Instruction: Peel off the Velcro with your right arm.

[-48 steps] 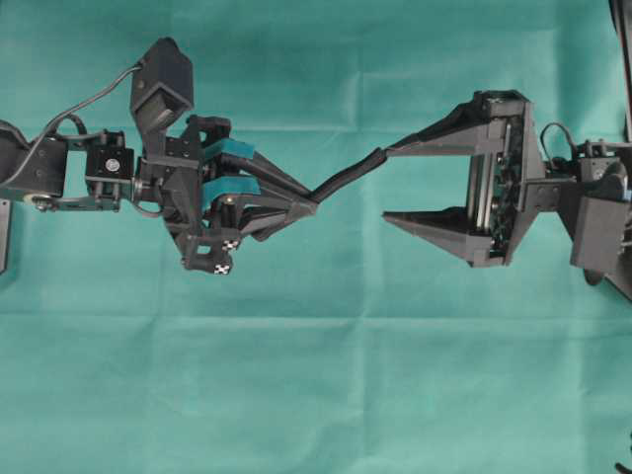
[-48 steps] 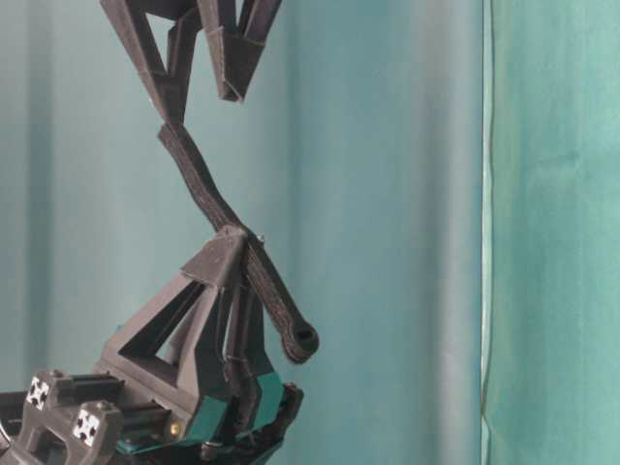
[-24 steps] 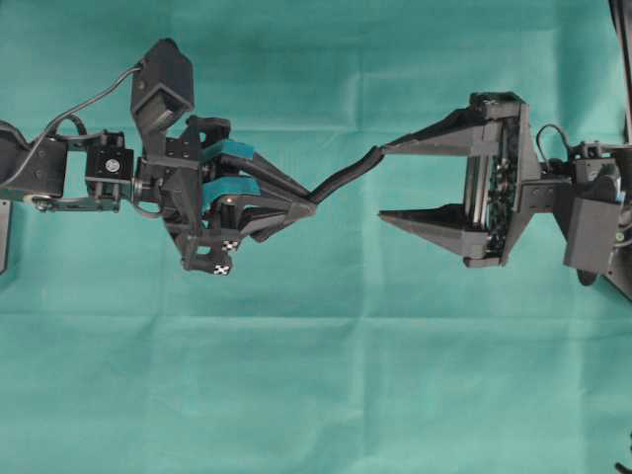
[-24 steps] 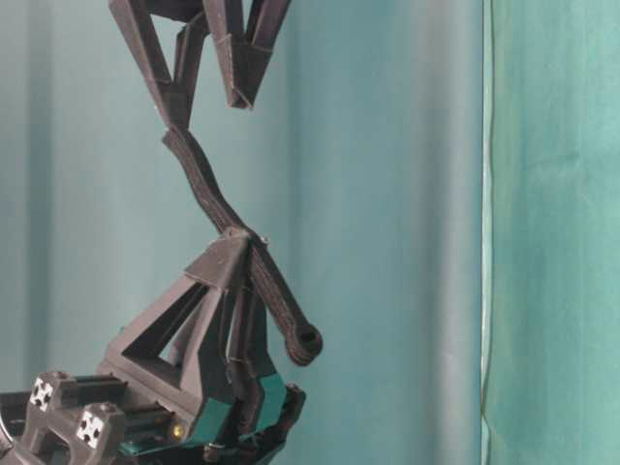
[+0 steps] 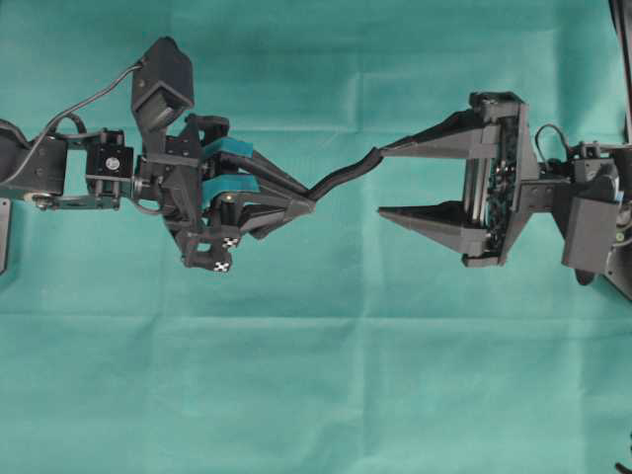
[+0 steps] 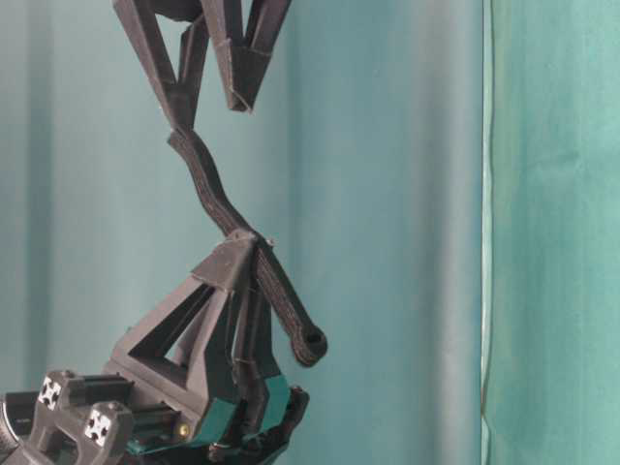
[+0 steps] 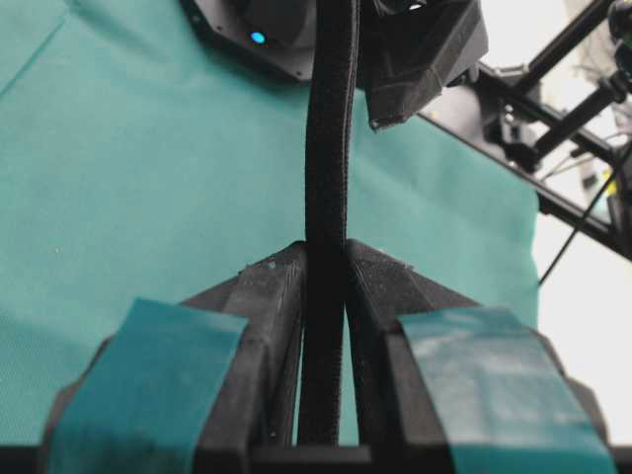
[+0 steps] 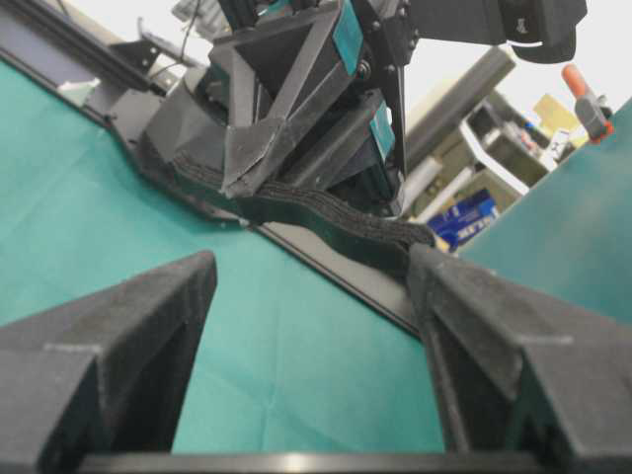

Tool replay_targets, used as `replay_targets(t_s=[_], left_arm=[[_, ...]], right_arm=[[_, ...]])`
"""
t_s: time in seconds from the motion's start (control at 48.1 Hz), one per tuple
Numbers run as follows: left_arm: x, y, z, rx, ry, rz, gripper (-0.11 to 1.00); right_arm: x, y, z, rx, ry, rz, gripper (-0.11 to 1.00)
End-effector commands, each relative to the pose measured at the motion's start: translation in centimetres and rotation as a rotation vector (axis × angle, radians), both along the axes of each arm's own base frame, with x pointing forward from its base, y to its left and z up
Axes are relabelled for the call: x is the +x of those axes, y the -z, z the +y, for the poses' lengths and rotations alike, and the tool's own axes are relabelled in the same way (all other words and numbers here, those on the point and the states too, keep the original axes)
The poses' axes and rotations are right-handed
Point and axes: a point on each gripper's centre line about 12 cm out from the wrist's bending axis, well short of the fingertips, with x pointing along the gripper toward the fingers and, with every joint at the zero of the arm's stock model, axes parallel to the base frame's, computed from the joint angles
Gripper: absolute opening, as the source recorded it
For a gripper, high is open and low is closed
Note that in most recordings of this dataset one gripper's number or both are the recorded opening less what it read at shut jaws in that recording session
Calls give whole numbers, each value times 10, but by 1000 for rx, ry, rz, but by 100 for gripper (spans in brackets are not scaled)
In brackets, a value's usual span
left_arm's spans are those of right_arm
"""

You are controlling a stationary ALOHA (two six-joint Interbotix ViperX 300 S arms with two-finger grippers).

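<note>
A teal cloth (image 5: 316,395) covers the whole work surface, and in the table-level view the same teal fabric hangs as a creased backdrop (image 6: 407,194). No container of any kind shows in these views. Counted: two arms, two grippers, one strip.

The left gripper (image 5: 308,205), the one with teal finger pads (image 7: 158,365) and a small checkered tag (image 5: 223,265), reaches in from nine o'clock of the overhead view. Its jaws are pressed together on the Velcro (image 5: 346,176), pinching it a little way in from one end. In the left wrist view the strip rises straight up out of the narrow slit between the two black jaw tips.

The Velcro hangs in the air above the cloth, at about the centre of the overhead view, bridging the two grippers in a shallow S. From the table-level view its rounded end with a hole pokes out past the left jaws toward four o'clock.

The right gripper (image 5: 381,181) comes in from three o'clock, its two long pointed black jaws spread apart. The strip's far end meets the tip of only one jaw, the upper one in the overhead view; the other jaw stands clear of it. The right wrist view shows the same: the strip ends against the right-hand jaw, with open teal cloth between the two jaws.
</note>
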Motion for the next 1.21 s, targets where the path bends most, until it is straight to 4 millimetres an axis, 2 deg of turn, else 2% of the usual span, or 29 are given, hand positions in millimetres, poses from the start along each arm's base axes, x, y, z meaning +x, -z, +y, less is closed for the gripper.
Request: replay_targets(t_s=[0.0, 0.437, 0.77, 1.186], left_arm=[[-2, -16, 3, -2, -9, -54, 10], [-2, -15, 11, -2, -32, -52, 10], [-2, -16, 11, -2, -32, -58, 10], [-3, -14, 11, -2, -31, -52, 10]], right_arm=[[1, -4, 2, 1, -8, -17, 28], [1, -2, 2, 2, -8, -11, 27], [0, -1, 2, 2, -7, -7, 3], [0, -1, 2, 3, -8, -7, 0]])
